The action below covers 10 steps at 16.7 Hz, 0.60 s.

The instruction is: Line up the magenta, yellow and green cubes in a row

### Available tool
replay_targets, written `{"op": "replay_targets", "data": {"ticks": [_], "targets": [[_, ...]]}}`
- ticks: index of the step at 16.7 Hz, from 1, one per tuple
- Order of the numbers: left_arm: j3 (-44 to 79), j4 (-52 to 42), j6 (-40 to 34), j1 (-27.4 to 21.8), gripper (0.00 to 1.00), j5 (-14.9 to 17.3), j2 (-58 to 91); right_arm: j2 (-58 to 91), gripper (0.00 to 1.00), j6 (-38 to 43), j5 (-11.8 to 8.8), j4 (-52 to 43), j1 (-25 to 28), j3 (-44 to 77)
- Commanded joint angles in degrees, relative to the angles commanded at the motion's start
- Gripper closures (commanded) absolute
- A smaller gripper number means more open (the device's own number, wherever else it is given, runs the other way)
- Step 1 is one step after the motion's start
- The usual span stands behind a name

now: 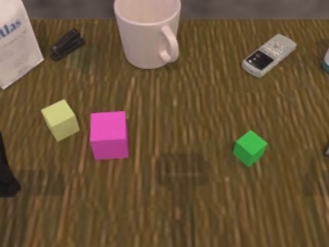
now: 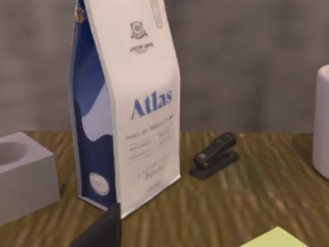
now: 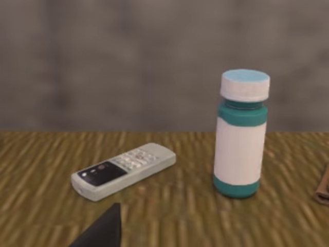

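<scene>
Cubes first: magenta cube [image 1: 108,135] sits left of centre on the table [image 1: 195,206], with the yellow cube [image 1: 60,120] just beside it on its left, slightly farther back and turned at an angle. A narrow gap shows between them; they do not touch. Green cube [image 1: 250,147] lies well apart on the right half, also turned.

Progress, as we judge it: nothing lined up yet. Yellow and magenta are near each other but not square to one another, and green has the whole middle of the table to cross. All three placements look to be still ahead of us.

Our arms: left arm [image 1: 6,172] shows only as a dark shape at the top view's left edge; right arm barely shows at the right edge. Each wrist view gives one dark finger tip, left [image 2: 103,231] and right [image 3: 103,229], so whether either claw is open or closed we cannot tell. Neither holds a cube.

Surroundings: white mug [image 1: 148,32] at the back centre, stapler [image 1: 67,44] and Atlas bag [image 1: 15,43] back left, remote [image 1: 269,55] back right, teal-and-white bottle [image 3: 241,134] beyond it.

Cut off or unclear: the bottle is only a sliver at the top view's right edge. A grey block [image 2: 23,172] with a hollow appears in the left wrist view only; we cannot identify it. Only a pale corner of yellow shows there.
</scene>
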Motion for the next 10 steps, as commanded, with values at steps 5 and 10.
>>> {"op": "replay_targets", "data": {"ticks": [5,10], "targets": [[0.0,0.0,0.0,0.0,0.0,0.0,0.0,3.5,0.0,-0.6,-0.2,-2.4,1.2,3.5],[0.0,0.0,0.0,0.0,0.0,0.0,0.0,21.6,0.0,-3.0,-0.2,-13.6,5.8,19.7]]}}
